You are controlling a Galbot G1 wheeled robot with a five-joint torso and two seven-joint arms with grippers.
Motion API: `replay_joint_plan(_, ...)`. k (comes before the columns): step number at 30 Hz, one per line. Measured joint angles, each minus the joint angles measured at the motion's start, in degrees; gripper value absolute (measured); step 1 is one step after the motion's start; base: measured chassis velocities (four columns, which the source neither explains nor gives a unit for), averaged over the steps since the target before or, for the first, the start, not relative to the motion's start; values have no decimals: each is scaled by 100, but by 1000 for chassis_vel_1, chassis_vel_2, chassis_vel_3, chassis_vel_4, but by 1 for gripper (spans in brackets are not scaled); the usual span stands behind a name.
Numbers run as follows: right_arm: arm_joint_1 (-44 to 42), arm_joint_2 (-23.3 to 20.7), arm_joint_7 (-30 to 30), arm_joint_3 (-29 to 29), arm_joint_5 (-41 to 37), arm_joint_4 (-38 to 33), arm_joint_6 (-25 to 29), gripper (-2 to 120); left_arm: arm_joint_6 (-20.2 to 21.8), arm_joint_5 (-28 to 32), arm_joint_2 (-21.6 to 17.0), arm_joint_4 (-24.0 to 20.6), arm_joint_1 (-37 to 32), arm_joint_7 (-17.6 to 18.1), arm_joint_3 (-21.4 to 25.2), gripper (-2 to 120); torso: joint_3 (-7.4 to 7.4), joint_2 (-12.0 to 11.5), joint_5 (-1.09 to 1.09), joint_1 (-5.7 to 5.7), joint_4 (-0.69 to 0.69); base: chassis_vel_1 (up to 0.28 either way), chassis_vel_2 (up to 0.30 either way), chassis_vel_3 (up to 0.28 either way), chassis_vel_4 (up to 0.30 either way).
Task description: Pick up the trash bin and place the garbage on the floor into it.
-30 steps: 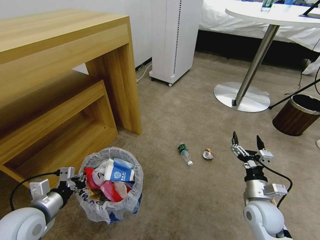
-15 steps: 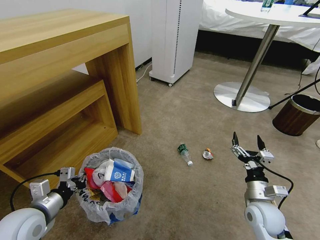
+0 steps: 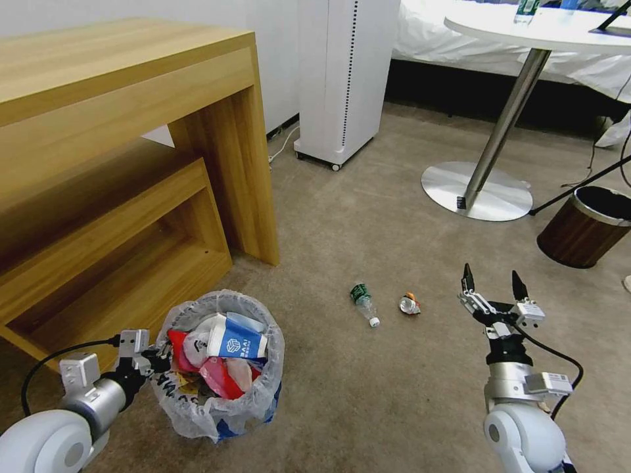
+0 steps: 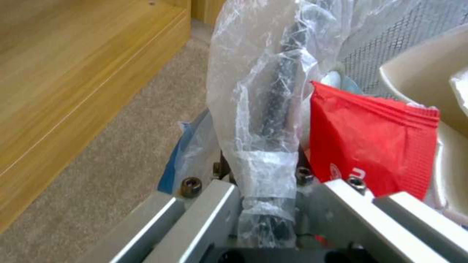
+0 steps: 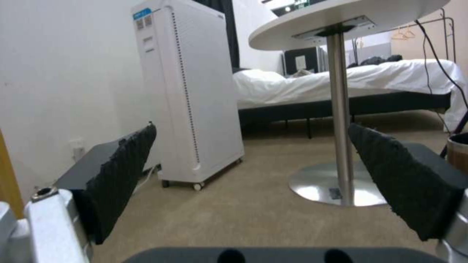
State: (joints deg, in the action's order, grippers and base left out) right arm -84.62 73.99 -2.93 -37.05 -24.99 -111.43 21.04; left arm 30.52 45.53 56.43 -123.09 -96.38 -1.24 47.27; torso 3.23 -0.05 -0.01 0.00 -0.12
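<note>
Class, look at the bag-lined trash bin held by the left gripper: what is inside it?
In the trash bin, gripped at its rim by the left gripper: a blue-white carton, a red wrapper and other crumpled litter. Whatever lies beneath that top layer is covered.

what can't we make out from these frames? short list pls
- Small crushed item on the carpet, head view: too small to identify.
- Trash bin base, head view: hidden by the crinkly liner and bin wall.
- Left end effector fingertips, left wrist view: covered by the bag bunched over the rim.
- Bottle label text, head view: too small to read.
- Right end effector, open above the carpet: height off the floor unclear.
</note>
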Motion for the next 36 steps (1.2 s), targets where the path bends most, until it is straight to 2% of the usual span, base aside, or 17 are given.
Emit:
replay_joint_plan(13, 31, -29, 25, 15, -67, 29, 20, 100, -5, -5, 40, -22, 9, -2, 5, 0, 2, 0, 0, 0, 0, -84, 76, 95, -64)
replay_joint_plan(36, 63, -42, 91, 52, -114, 101, 100, 100, -10, -72, 68, 18, 18, -3, -10, 0, 1, 0, 0, 0, 0, -19, -15, -13, -20)
